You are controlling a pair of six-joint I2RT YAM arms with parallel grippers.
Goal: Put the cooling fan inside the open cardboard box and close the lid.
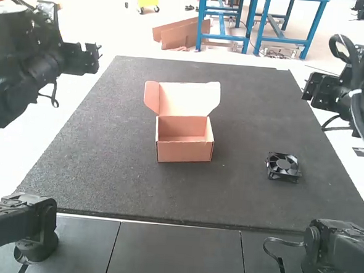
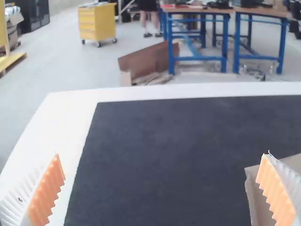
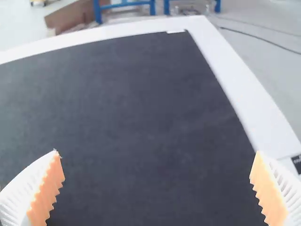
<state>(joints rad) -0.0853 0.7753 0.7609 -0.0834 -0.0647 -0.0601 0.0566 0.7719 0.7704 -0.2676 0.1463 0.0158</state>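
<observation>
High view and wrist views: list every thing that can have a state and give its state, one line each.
Box: open, upright.
Lid: raised at the back.
Fan: lying flat, outside the box.
Left hand: open, holding nothing.
Right hand: open, holding nothing.

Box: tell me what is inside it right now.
Inside the box only its bare inner walls show; nothing sits in the visible part. Its front wall hides the floor. The fan lies outside on the mat.
</observation>
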